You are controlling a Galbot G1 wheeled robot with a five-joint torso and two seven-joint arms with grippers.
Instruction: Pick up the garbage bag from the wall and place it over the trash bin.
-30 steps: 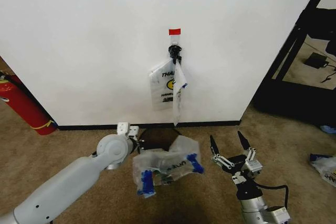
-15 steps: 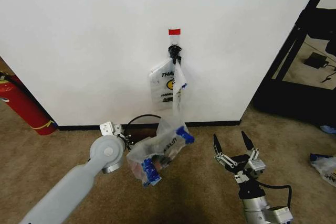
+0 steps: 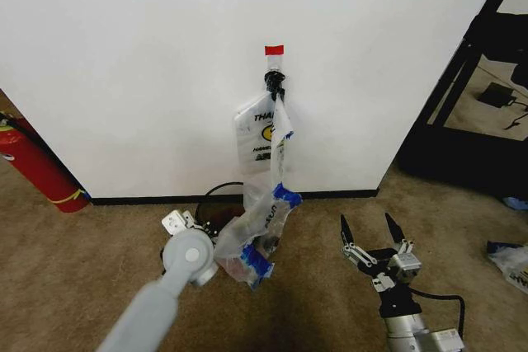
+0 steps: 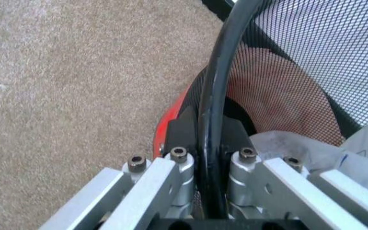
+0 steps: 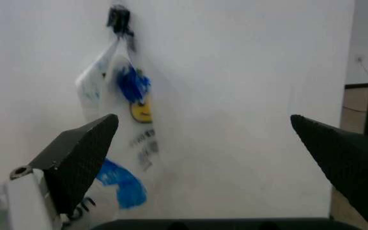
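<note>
A garbage bag (image 3: 262, 131) with a yellow face hangs from a black hook (image 3: 275, 82) on the white wall (image 3: 124, 63), under a red tape strip (image 3: 274, 49); the right wrist view shows it blurred (image 5: 132, 103). Below it a second garbage bag (image 3: 262, 224) with blue handles drapes crumpled over the trash bin (image 3: 216, 197), a black mesh bin (image 4: 286, 91) with a red base. My left gripper (image 3: 198, 220) is low beside the bin, its fingers (image 4: 178, 160) shut on the black rim (image 4: 212, 105). My right gripper (image 3: 367, 224) hovers open over the carpet to the right, holding nothing (image 5: 203, 120).
A red fire extinguisher (image 3: 33, 162) leans at the wall on the left. A black shelf frame (image 3: 470, 72) stands at the right, with another plastic bag (image 3: 511, 263) on the carpet beside it. A black baseboard (image 3: 140, 200) runs along the wall.
My left arm has swung right and its wrist has turned. The bag on the bin has gone from spread flat to bunched and raised toward the wall. The right gripper drifted slightly right and down.
</note>
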